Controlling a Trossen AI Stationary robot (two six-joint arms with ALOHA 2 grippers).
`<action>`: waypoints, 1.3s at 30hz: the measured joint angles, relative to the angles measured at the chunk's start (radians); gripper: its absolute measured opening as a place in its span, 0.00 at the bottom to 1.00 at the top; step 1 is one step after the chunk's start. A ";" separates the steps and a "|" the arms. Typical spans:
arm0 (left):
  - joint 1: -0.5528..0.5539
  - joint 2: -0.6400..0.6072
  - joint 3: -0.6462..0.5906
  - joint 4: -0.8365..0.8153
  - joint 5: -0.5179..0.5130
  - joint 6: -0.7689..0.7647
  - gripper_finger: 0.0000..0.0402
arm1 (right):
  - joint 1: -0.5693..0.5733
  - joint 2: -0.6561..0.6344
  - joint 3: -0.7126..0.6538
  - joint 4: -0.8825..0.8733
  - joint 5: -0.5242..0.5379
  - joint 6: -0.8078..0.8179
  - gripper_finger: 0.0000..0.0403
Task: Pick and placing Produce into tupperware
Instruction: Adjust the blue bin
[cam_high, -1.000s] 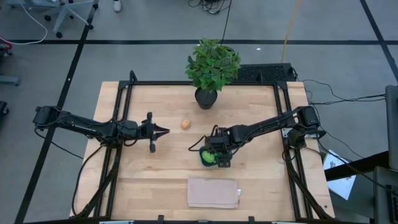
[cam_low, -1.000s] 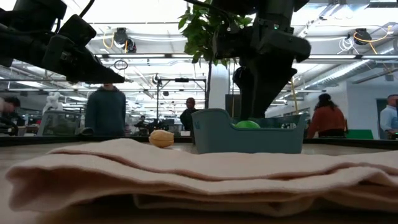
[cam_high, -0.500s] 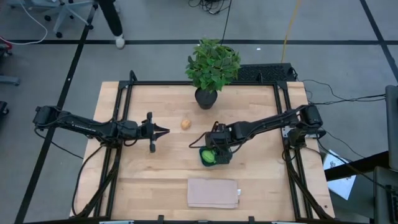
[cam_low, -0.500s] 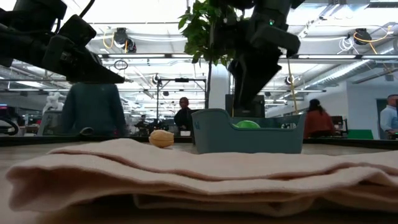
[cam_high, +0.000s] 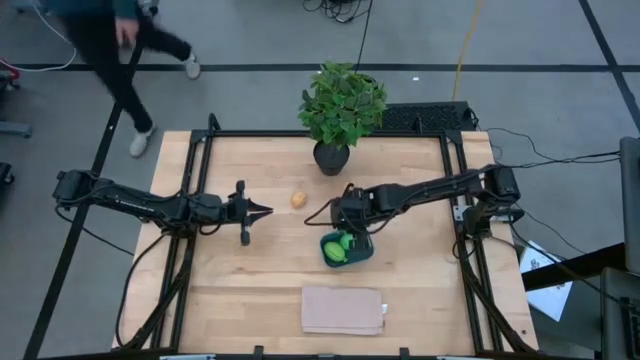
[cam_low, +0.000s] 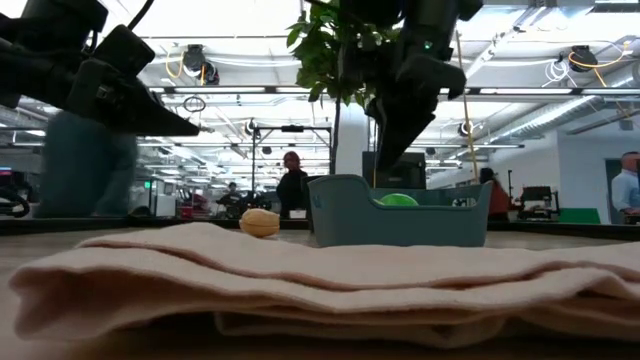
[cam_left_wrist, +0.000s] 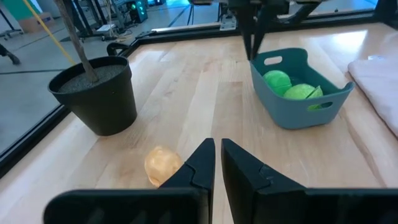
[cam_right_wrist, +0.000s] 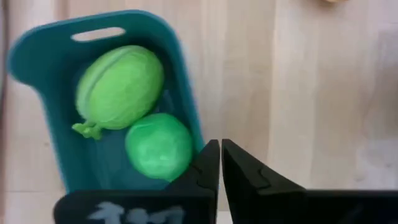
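The teal tupperware (cam_high: 347, 249) stands mid-table and holds the yellow-green oblong fruit (cam_right_wrist: 119, 84) and the bright green ball (cam_right_wrist: 158, 146), lying side by side on its floor. The tan-orange egg-like piece (cam_high: 298, 199) lies on the table, left of and beyond the container. My right gripper (cam_high: 345, 224) hangs shut and empty, pointing down, just beyond the container's far rim (cam_right_wrist: 186, 124). My left gripper (cam_high: 266, 210) is shut and empty above the table, level, pointing toward the right edge, with the egg (cam_left_wrist: 163, 165) just ahead and slightly to its far side.
A leafy potted plant (cam_high: 340, 110) stands at the far middle of the table, its black pot (cam_left_wrist: 96, 93) close to the egg. A beige folded cloth (cam_high: 343, 310) lies near the front edge. A person (cam_high: 105, 40) walks past the far left corner.
My right gripper has risen from over the tupperware and gone toward the far edge, ending beyond the container's far rim. The two green fruits stay in the container. A person has walked into view beyond the far left corner.
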 joint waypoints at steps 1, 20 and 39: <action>0.000 0.000 0.000 -0.004 0.000 0.000 0.08 | -0.005 0.000 0.000 -0.009 0.000 -0.003 0.02; 0.000 0.000 0.000 -0.010 0.000 0.001 0.08 | -0.064 0.000 -0.084 -0.032 -0.053 0.012 0.00; 0.000 0.000 0.000 -0.009 -0.001 0.002 0.08 | -0.041 0.000 -0.093 -0.038 -0.105 0.077 0.00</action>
